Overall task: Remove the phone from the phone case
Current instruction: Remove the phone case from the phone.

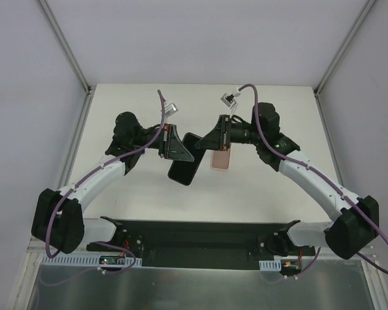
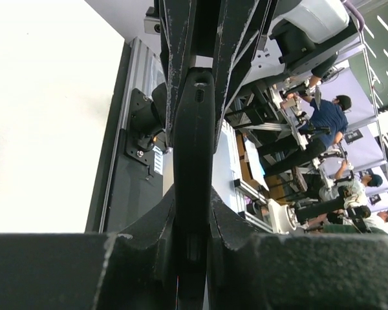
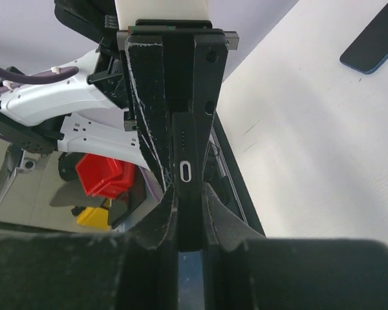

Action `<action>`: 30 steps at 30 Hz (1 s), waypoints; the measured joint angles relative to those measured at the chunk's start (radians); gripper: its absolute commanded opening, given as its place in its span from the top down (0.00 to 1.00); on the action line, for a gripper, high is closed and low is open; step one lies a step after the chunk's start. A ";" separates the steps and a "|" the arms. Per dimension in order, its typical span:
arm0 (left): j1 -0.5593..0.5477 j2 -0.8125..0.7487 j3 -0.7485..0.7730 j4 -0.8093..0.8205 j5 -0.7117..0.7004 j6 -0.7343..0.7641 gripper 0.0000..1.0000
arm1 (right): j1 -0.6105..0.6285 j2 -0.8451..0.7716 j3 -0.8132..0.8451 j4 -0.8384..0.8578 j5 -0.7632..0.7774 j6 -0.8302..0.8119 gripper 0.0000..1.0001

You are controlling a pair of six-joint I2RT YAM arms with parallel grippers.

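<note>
Table (image 1: 271, 187): white, beneath both my arms.
Phone case (image 1: 220, 161): black, clamped by my right gripper (image 1: 212, 145) over mid-table.
Phone (image 1: 183, 169): black, still in its shell.
Left gripper (image 1: 184, 154): fingers closed on the Phone.

- Slim black rectangular phone (image 1: 183, 171): dark, glossy face.
- Black rectangular phone case (image 1: 220, 161): smooth plastic with a soft sheen.
- The right arm's black fingers (image 3: 145, 97): matt plastic, edges scuffed whitish; the left arm's fingers (image 2: 180, 64) look alike.
- White table (image 1: 149, 116): matt, smooth.
- White arm shells (image 1: 310, 175): smooth, glossy plastic.
- Silver frame rails (image 1: 66, 46), upper left: dull metal.
</note>
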 measured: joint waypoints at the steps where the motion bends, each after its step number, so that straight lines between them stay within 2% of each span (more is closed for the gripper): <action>1: -0.004 0.004 0.003 -0.004 0.000 0.002 0.58 | -0.002 -0.011 -0.016 0.012 0.010 0.013 0.99; 3: -0.005 0.012 0.011 -0.014 -0.009 0.001 0.40 | -0.012 -0.034 -0.048 0.028 0.038 0.040 0.99; 4: -0.005 0.013 0.014 -0.021 -0.013 0.001 0.26 | -0.023 -0.046 -0.068 0.037 0.066 0.053 0.99; 8: 0.013 0.023 0.028 -0.035 -0.047 0.002 0.02 | -0.075 -0.075 -0.162 0.103 0.145 0.150 0.98; 13: 0.066 0.030 0.027 -0.065 -0.111 -0.005 0.01 | -0.105 -0.091 -0.247 0.187 0.248 0.281 0.99; 18: 0.102 0.028 -0.010 -0.124 -0.260 -0.034 0.01 | -0.120 -0.122 -0.347 0.248 0.427 0.423 0.99; 21: 0.108 0.021 -0.086 -0.118 -0.374 -0.112 0.01 | -0.122 -0.112 -0.411 0.274 0.567 0.506 0.98; 25: 0.102 -0.022 -0.238 -0.085 -0.459 -0.278 0.01 | -0.136 -0.057 -0.453 0.272 0.793 0.584 0.99; 30: 0.065 -0.023 -0.269 -0.047 -0.521 -0.416 0.01 | -0.133 0.007 -0.452 0.277 0.949 0.657 0.99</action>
